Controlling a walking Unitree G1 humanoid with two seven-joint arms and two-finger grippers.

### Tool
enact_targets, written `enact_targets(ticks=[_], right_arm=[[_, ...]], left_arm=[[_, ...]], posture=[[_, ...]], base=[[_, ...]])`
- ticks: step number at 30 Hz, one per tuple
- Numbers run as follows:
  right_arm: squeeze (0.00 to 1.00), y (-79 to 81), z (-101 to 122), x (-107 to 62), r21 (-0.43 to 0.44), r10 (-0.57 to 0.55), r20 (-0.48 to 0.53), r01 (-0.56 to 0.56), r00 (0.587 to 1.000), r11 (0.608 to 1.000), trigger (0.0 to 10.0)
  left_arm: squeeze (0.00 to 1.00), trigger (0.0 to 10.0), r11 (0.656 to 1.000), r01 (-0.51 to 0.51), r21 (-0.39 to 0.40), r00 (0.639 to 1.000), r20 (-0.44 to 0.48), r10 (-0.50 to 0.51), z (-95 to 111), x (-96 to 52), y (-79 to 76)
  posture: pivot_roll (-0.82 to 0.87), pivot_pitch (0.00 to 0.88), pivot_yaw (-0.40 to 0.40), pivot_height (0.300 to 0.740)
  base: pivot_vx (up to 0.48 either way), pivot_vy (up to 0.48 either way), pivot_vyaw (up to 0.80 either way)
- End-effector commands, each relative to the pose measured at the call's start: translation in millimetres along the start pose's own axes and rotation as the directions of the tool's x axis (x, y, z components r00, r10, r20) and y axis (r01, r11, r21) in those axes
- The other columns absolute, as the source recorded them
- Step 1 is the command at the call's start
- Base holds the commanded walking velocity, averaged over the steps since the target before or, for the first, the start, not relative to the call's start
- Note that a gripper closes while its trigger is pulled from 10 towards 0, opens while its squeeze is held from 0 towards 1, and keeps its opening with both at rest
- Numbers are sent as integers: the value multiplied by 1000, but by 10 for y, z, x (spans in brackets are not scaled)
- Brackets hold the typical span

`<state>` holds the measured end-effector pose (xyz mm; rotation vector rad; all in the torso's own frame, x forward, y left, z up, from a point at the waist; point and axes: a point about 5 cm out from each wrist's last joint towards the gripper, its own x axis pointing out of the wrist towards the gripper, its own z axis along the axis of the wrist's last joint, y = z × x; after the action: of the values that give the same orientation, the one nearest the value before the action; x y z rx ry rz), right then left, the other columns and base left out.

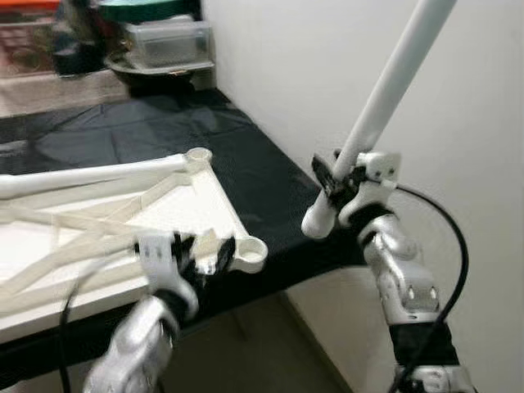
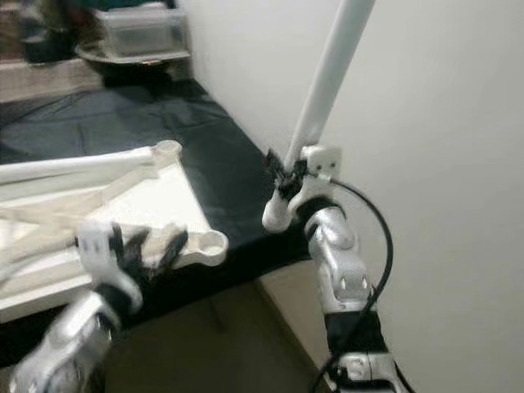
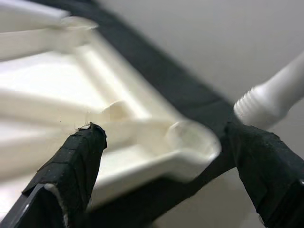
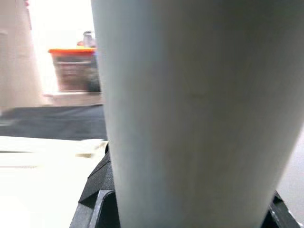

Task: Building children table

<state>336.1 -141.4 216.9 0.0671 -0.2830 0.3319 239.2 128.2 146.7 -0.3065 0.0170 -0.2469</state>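
Fitting a leg: right gripper [image 1: 342, 182] pinches the white table leg [image 1: 385, 98] beside the desk [image 1: 270, 176]; left gripper [image 3: 166, 166], spread, faces the tabletop's corner socket [image 1: 250, 250]. Next, threaded end [image 3: 249, 107] into socket.

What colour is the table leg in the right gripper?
White; the table leg in the right gripper shows best in the left eye view.

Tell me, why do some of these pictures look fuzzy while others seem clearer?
Left eye view: the left gripper is smeared with blur, while the right gripper holding the white table leg looks sharper. Left wrist view: the white tabletop is soft and out of focus. Right wrist view: the leg sits so close that it is a blurred grey-white column, with bright glare behind the orange-lidded bin.
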Motion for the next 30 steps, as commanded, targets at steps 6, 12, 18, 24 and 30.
enact_targets(ticks=[6,12,18,24,30], right_arm=[[0,120,108,-49,12,25,58,-25,998,1000,10000],[0,121,290,8,35,33,116,-38,993,999,10000],[0,142,354,45,45,64,128,-70,990,997,10000],[0,193,325,55,44,89,111,-94,990,995,10000],[0,230,289,59,107,110,96,-120,989,987,10000]], left_arm=[[0,10000,999,2,34,1000,-17,-2,-64,-44,-145],[0,10000,998,-26,55,1000,-7,27,-45,-7,-124],[0,10000,996,-59,69,998,-8,60,-66,-20,-90],[0,10000,991,-106,82,994,-12,107,-83,-9,-52],[0,10000,984,-160,81,987,-23,162,-98,-3,27]], posture=[[12,0,-47,740],[5,0,-45,740],[5,0,-53,740],[10,0,-61,740],[9,0,-61,740]], base=[[0,0,800],[0,0,800],[0,-318,800],[0,-451,800],[0,0,595]])
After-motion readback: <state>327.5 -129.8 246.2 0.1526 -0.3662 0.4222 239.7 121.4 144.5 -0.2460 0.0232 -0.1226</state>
